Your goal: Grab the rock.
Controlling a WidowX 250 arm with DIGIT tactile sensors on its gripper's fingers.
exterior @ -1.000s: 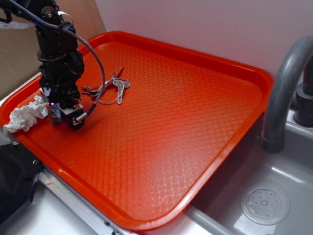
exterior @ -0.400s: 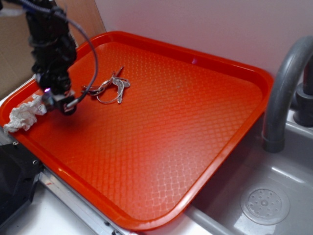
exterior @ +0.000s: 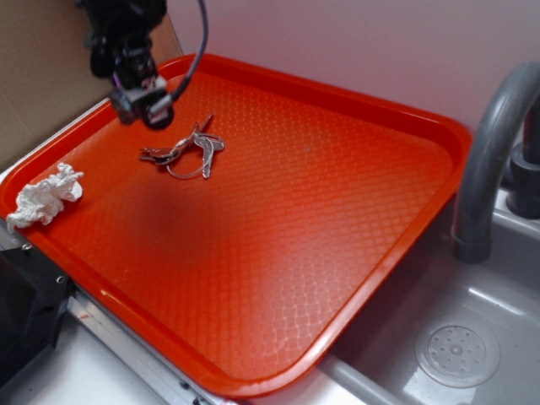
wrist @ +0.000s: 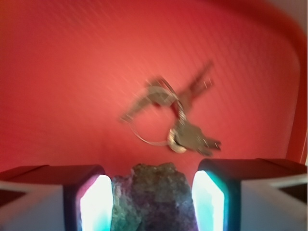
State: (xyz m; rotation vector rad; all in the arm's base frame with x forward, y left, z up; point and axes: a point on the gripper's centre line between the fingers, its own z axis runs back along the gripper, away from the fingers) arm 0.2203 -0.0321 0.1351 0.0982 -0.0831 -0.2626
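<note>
While the tool [exterior: 139,99] is seen raised above the far left part of the red tray [exterior: 337,245], the rock [wrist: 154,197] is pinched between its two fingers [wrist: 94,202] in the wrist view. A bunch of keys [exterior: 186,150] is laid on the tray beneath, and a crumpled tissue [exterior: 44,197] is left by the tray's left rim.

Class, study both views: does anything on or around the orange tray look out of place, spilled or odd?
Nothing is spilled or broken. The crumpled white tissue lies partly over the orange plastic tray's left rim rather than flat inside. The silvery bunch of keys lies sprawled on the tray. The claw grips the rough brown-grey rock.
</note>
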